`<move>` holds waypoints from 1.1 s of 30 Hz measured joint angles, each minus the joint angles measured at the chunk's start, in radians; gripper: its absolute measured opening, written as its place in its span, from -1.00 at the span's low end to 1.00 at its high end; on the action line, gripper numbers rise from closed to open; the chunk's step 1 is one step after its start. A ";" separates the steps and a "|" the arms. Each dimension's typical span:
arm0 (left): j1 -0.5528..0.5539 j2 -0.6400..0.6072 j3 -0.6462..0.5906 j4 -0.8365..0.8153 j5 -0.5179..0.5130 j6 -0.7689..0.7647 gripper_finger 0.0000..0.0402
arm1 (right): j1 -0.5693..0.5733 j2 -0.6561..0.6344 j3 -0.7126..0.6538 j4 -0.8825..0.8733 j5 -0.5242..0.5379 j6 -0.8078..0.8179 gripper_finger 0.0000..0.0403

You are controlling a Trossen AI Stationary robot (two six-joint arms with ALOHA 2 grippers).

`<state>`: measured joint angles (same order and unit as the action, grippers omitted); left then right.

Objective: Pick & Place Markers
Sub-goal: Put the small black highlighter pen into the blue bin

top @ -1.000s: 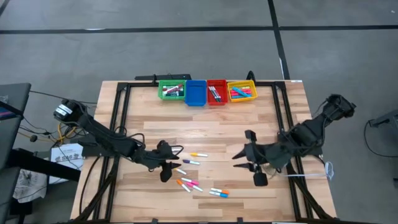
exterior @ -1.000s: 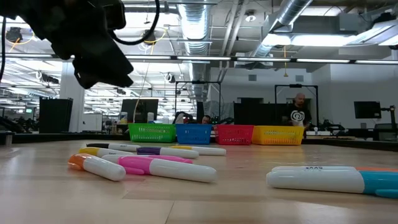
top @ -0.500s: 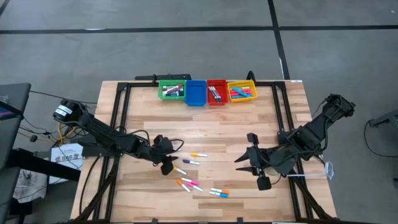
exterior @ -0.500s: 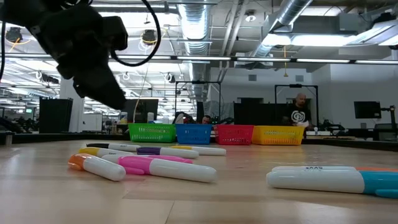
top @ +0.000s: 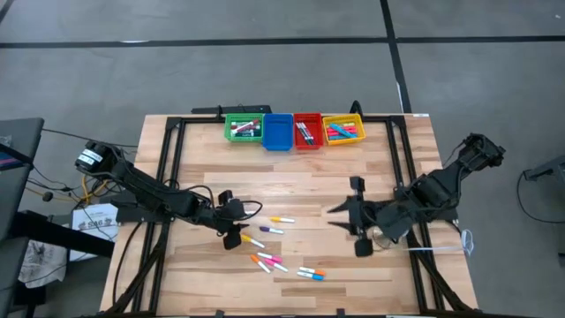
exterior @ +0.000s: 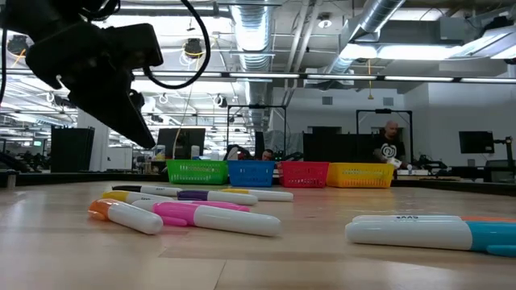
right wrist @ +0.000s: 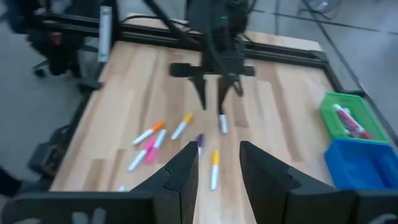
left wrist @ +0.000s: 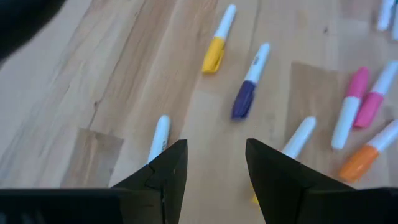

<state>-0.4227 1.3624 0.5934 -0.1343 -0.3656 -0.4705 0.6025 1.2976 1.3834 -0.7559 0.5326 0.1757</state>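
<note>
Several markers lie loose on the wooden table [top: 291, 190]. They include a yellow-capped one [left wrist: 219, 40], a purple-capped one [left wrist: 250, 81], pink ones [left wrist: 357, 106] and a white one [left wrist: 158, 137]. In the high view the marker group [top: 274, 247] lies near the table's front. My left gripper [left wrist: 214, 180] hangs open just left of that group [top: 237, 230], slanting down. The white marker lies beside one finger, and nothing is between the fingers. My right gripper [top: 346, 228] hovers open, higher up, to the right of the markers [right wrist: 217, 168].
Four small bins stand in a row at the far edge: green [top: 243, 128], blue [top: 277, 131], red [top: 306, 130] and yellow [top: 342, 129], some with markers inside. Black frame rails [top: 168, 177] run along the table's sides. Bare wood lies between the bins and the loose markers.
My left gripper has rolled and tipped further downward over the left end of the marker group, sinking a little while staying open. My right gripper has turned slightly at its wrist. No marker has moved.
</note>
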 joint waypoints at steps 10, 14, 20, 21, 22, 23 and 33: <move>0.046 0.000 0.000 -0.073 0.043 0.048 -0.19 | -0.138 0.000 0.000 0.000 -0.026 0.000 -0.47; 0.060 0.000 0.000 -0.103 0.047 0.050 -0.19 | -0.179 0.000 0.000 0.000 -0.078 0.000 -0.47; 0.106 0.000 0.000 -0.106 0.137 0.119 -0.19 | -0.195 0.000 0.000 0.000 -0.111 0.000 -0.47; 0.117 0.000 0.000 -0.106 0.140 0.124 -0.19 | -0.195 0.000 0.000 0.000 -0.112 0.000 -0.47; 0.127 0.000 0.000 -0.107 0.141 0.130 -0.19 | -0.195 0.000 0.000 0.000 -0.112 0.000 -0.47; 0.138 0.000 0.000 -0.107 0.142 0.136 -0.19 | -0.195 0.000 0.000 0.000 -0.112 0.000 -0.47; 0.253 0.011 -0.003 -0.110 0.239 0.233 -0.19 | -0.190 0.000 0.000 0.000 -0.114 0.012 -0.47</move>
<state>-0.1702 1.3733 0.5909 -0.2444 -0.1262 -0.2374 0.4126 1.2976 1.3838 -0.7555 0.4183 0.1872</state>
